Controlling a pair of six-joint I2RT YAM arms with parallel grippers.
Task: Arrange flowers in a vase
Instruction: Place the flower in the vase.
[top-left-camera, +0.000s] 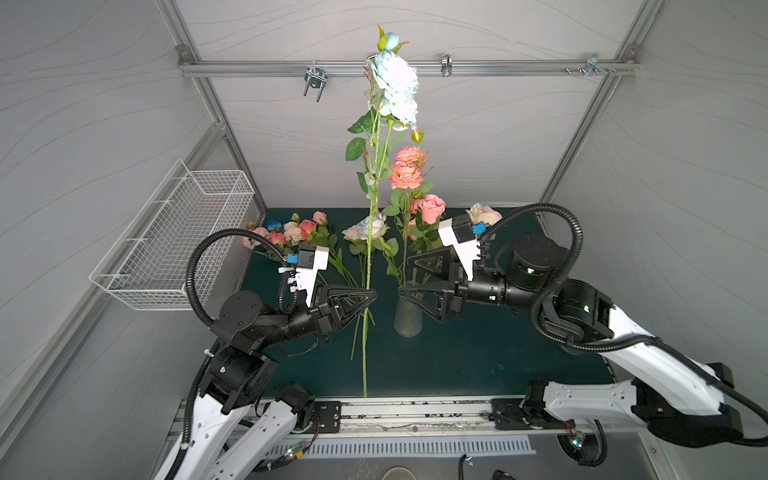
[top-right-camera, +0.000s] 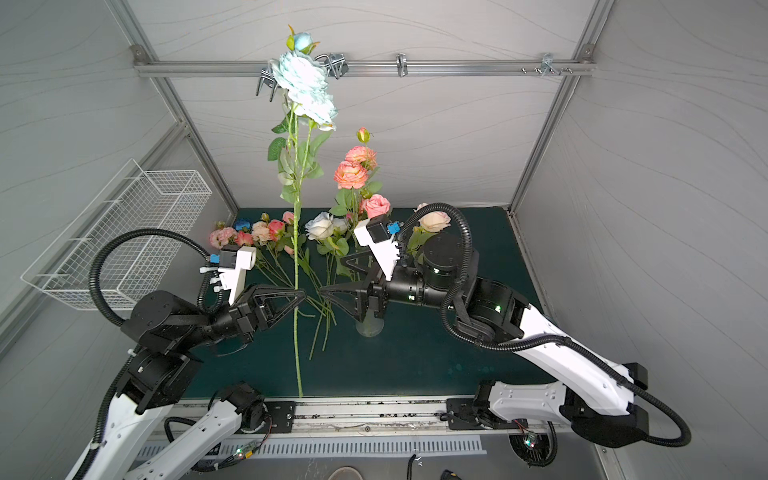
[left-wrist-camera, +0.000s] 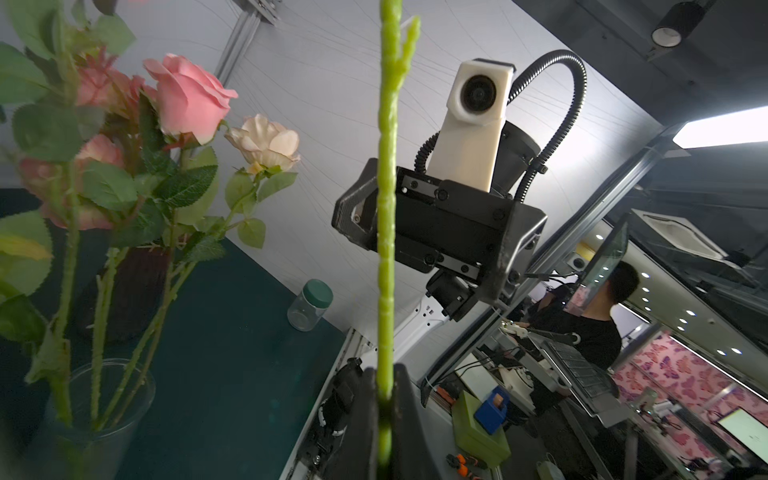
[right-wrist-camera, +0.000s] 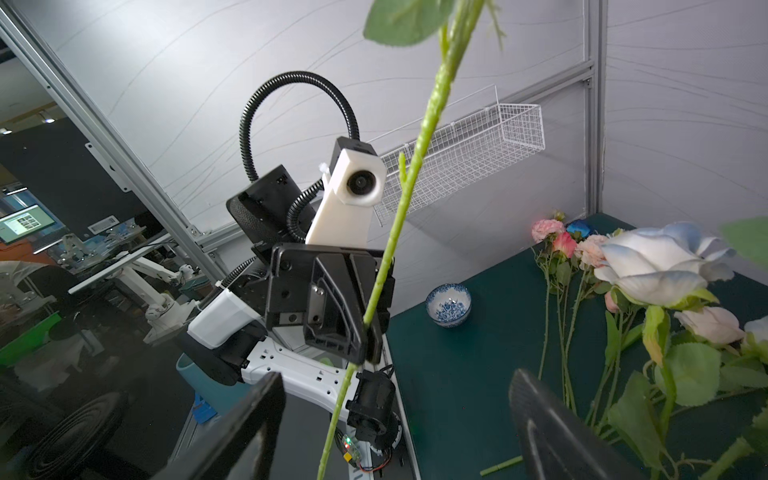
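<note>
A tall pale blue flower (top-left-camera: 395, 83) (top-right-camera: 305, 83) stands upright on a long green stem (top-left-camera: 365, 353) (left-wrist-camera: 385, 208) (right-wrist-camera: 399, 216). My left gripper (top-left-camera: 371, 296) (top-right-camera: 302, 294) (left-wrist-camera: 384, 399) is shut on that stem partway up. A clear vase (top-left-camera: 408, 320) (top-right-camera: 370, 326) (left-wrist-camera: 104, 399) on the green mat holds pink and peach roses (top-left-camera: 407, 170) (left-wrist-camera: 187, 95). My right gripper (top-left-camera: 405, 275) (top-right-camera: 332, 276) (right-wrist-camera: 395, 399) hangs open over the vase, right of the held stem and apart from it. More flowers (top-left-camera: 291, 235) (top-right-camera: 253, 232) (right-wrist-camera: 565, 245) lie at the back of the mat.
A white wire basket (top-left-camera: 174, 237) (right-wrist-camera: 461, 149) hangs on the left wall. A small jar with a green lid (left-wrist-camera: 309, 305) stands near the mat's right edge, a blue-and-white bowl (right-wrist-camera: 449, 304) near its left edge. A metal rail with hooks (top-left-camera: 316, 79) crosses the back wall.
</note>
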